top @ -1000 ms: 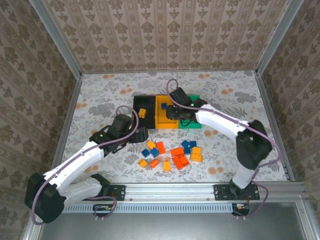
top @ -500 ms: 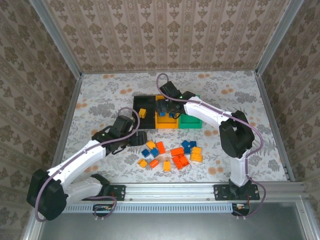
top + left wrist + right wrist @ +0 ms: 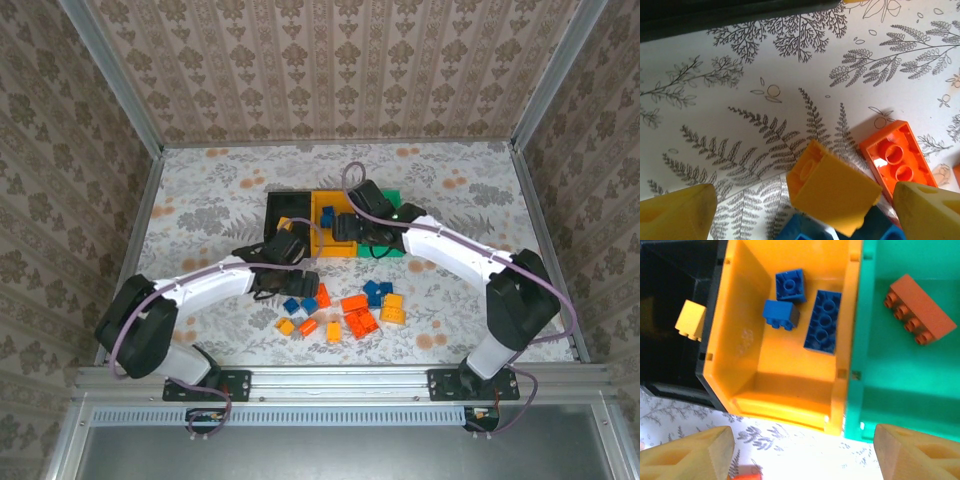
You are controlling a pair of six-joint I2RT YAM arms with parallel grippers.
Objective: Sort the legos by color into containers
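Loose legos [image 3: 345, 310] in blue, orange-red and yellow lie in a pile on the patterned table. My left gripper [image 3: 298, 282] hovers open at the pile's left end. A yellow lego [image 3: 832, 187] lies tilted between its fingertips [image 3: 675, 215], untouched, with an orange-red lego [image 3: 895, 157] and blue ones [image 3: 805, 231] beside it. My right gripper [image 3: 802, 455] stands open and empty at the near wall of the yellow-orange bin [image 3: 785, 402], which holds three blue legos [image 3: 822, 320]. The black bin [image 3: 670, 365] holds a yellow lego [image 3: 690, 320]. The green bin [image 3: 900, 390] holds an orange-red lego [image 3: 915, 310].
The three bins [image 3: 330, 240] stand side by side behind the pile. Metal rails [image 3: 140, 215] and wallpapered walls enclose the table. The black bin's wall [image 3: 715, 15] runs just beyond my left gripper.
My right gripper opened over the yellow-orange bin. My left arm swung right, bringing its open gripper down over the pile's left end.
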